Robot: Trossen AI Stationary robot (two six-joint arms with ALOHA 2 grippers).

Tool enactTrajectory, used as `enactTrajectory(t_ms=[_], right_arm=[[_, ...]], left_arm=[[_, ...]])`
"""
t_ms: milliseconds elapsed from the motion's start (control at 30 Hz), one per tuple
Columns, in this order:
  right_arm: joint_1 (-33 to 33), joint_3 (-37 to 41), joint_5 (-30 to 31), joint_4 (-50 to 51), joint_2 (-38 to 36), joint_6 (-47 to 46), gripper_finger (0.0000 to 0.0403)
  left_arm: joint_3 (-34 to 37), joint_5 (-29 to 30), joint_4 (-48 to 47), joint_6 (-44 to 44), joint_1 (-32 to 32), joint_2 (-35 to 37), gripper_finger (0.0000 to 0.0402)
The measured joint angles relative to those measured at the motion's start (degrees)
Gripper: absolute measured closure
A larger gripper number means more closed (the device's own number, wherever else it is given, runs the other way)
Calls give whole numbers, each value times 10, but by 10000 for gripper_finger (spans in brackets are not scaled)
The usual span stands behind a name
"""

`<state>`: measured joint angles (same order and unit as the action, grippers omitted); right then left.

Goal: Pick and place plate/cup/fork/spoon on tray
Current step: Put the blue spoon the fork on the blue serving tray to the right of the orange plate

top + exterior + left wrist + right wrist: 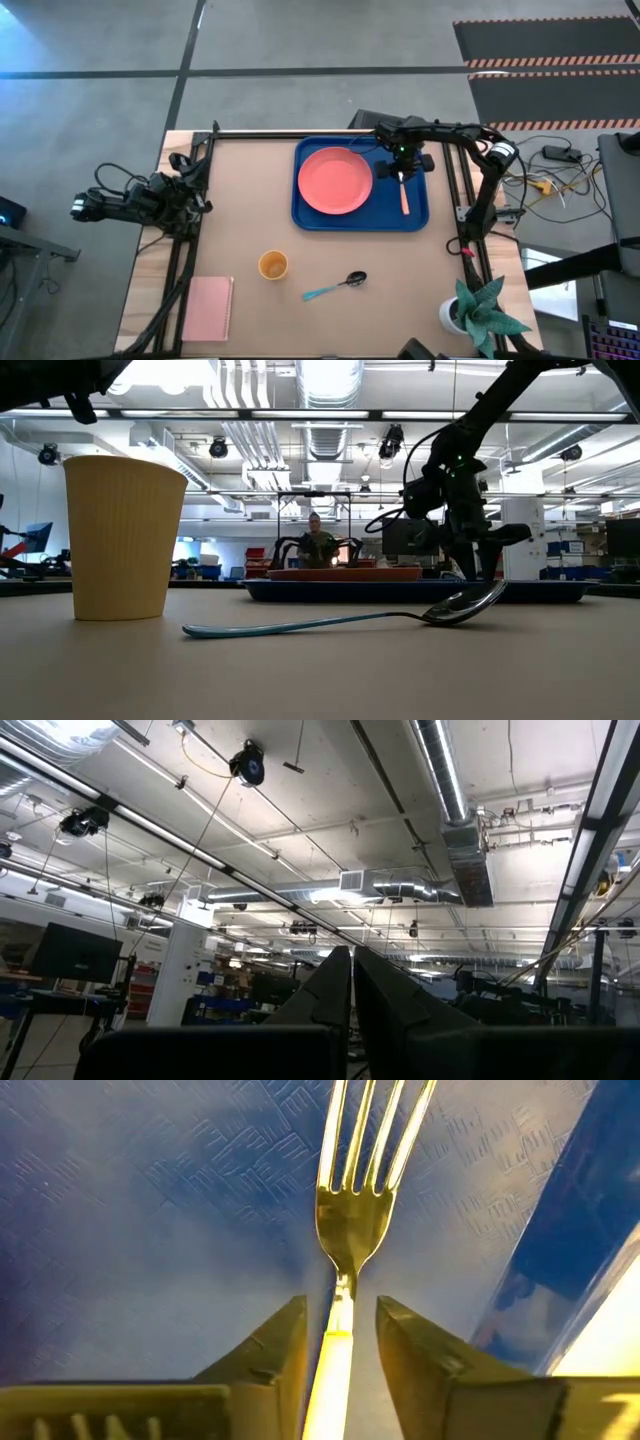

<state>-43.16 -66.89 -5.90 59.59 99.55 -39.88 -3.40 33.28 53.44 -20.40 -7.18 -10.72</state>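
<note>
From above: coral plate [335, 180] and orange-handled fork [404, 192] lying on the blue tray [415, 218], right gripper [403, 172] over the fork, cup [273, 265] and spoon [338, 286] on the bare table, left gripper [85, 208] parked off the left edge. Level with the table: ribbed cup [122, 537] standing upright beside the blue-handled spoon [330, 622]. From the right wrist, alone in showing it: fingers [270, 1355] slightly spread either side of the fork's [352, 1220] handle, tines flat on the tray [150, 1230]; from the left wrist, fingers [335, 985] pressed together.
</note>
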Motion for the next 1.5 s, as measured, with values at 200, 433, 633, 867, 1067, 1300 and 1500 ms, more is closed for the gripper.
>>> enactTrajectory(t_ms=[200, 433, 633, 867, 1067, 1300, 1500], right_arm=[[0, -37, 0, 20, -18, 9, 257], [21, -97, 1, 46, -79, 9, 248], [103, -116, 66, 17, -147, 8, 248], [245, -90, 105, -81, -194, 4, 248], [346, -87, 116, -193, -186, -25, 258], [419, -95, 119, -286, -154, -41, 274], [464, -106, 112, -285, -126, -83, 286]], left_arm=[[0, 0, 0, 0, 0, 0, 402], [0, 0, 0, 0, 0, 0, 402], [0, 0, 0, 0, 0, 0, 402], [0, 0, 0, 0, 0, 0, 402], [0, 0, 0, 0, 0, 0, 402], [0, 0, 0, 0, 0, 0, 402], [0, 0, 0, 0, 0, 0, 402]])
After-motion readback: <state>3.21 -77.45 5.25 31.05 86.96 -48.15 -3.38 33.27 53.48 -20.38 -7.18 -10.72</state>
